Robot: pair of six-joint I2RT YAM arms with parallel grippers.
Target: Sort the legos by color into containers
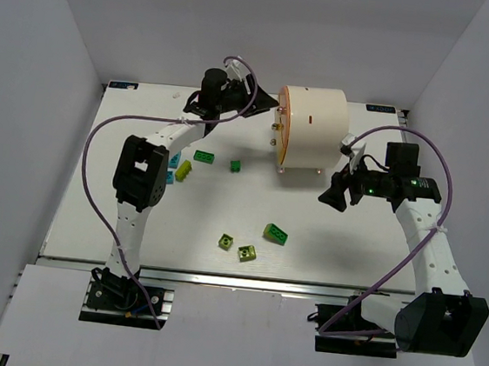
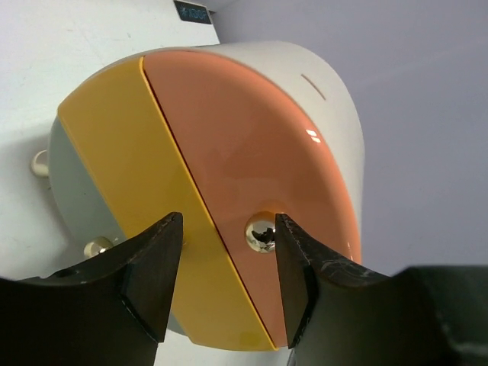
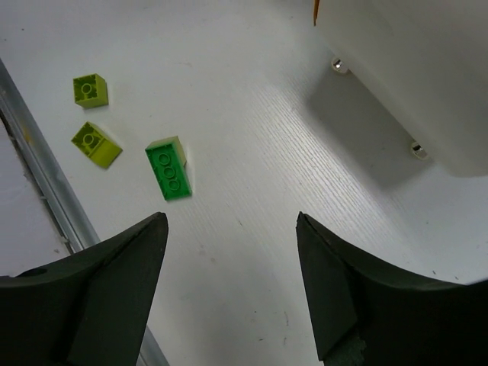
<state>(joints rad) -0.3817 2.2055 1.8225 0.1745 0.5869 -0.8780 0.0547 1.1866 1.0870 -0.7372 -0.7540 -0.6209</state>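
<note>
The cream-white drum [image 1: 313, 129] lies on its side at the back of the table. In the left wrist view its end face [image 2: 229, 137] shows yellow, orange and grey segments and a brass knob [image 2: 261, 233]. My left gripper [image 1: 268, 107] is open at that end, and the knob sits just inside its right finger [image 2: 305, 282]. My right gripper [image 1: 330, 196] is open and empty above the table, right of the drum's front. Dark green legos [image 1: 203, 156] [image 1: 237, 166] [image 1: 276, 233], lime ones [image 1: 183, 170] [image 1: 226, 242] [image 1: 247, 253] and teal ones [image 1: 175, 160] lie loose.
The right wrist view shows one dark green brick [image 3: 169, 169], two lime bricks [image 3: 91, 90] [image 3: 96, 144], the drum's underside [image 3: 427, 69] with small feet, and the table's metal front rail [image 3: 46, 191]. White walls enclose the table on three sides.
</note>
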